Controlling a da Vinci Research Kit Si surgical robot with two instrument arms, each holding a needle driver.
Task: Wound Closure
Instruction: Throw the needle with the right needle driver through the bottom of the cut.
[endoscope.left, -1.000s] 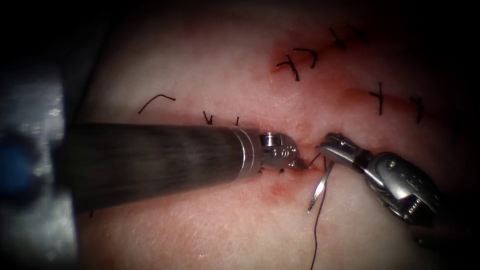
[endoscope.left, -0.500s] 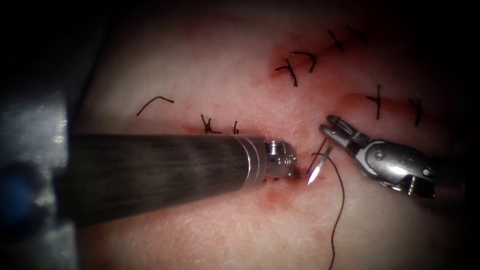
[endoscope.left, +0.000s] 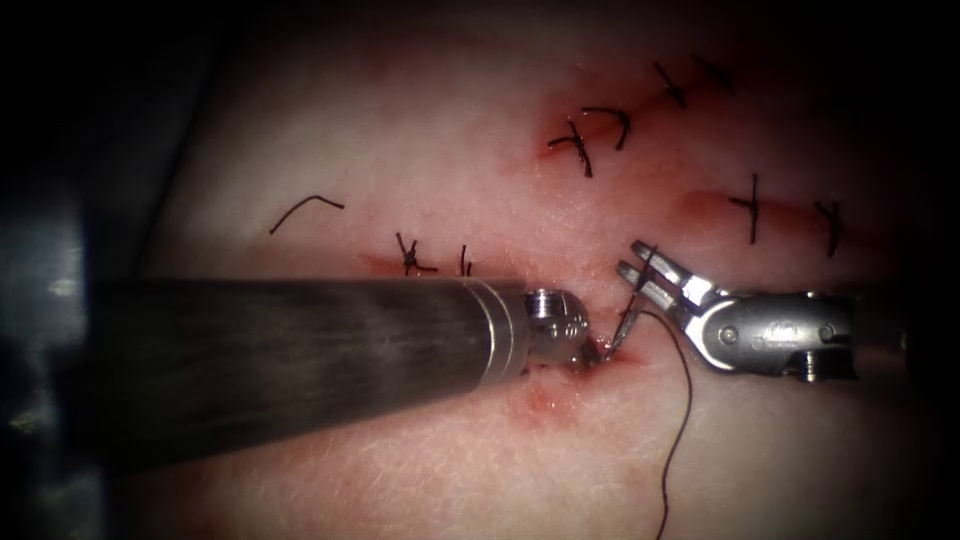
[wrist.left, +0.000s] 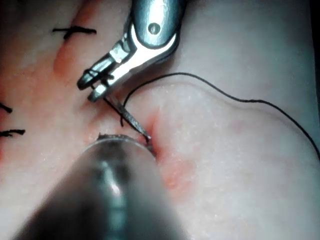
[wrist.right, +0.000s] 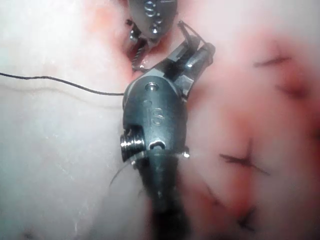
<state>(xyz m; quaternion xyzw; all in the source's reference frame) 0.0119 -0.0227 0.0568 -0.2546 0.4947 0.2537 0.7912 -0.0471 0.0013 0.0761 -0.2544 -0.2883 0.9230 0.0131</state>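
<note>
My right tool (endoscope.left: 633, 262) comes in from the right and is shut on the needle (endoscope.left: 625, 320) near its rear end. The needle slants down and left, and its tip meets the tissue (endoscope.left: 420, 130) at the red edge of the cut (endoscope.left: 603, 352); how deep it sits I cannot tell. The same hold shows from the left wrist: right tool (wrist.left: 90, 87), needle (wrist.left: 127, 117). My left tool (endoscope.left: 588, 350) presses its tip on the cut just left of the needle tip. Dark thread (endoscope.left: 688, 400) trails from the needle down across the tissue.
Finished stitches (endoscope.left: 585, 140) (endoscope.left: 752, 205) cross the cut at the upper right, with knots (endoscope.left: 410, 255) just above the left shaft (endoscope.left: 320, 350). A loose cut end of thread (endoscope.left: 300, 210) lies further left. Red fluid (endoscope.left: 545, 398) stains the tissue below the tool tips.
The right tool has risen and turned, swinging the needle from hanging point-down below the cut up to the cut's edge by the left tool. The left tool shifted slightly down.
</note>
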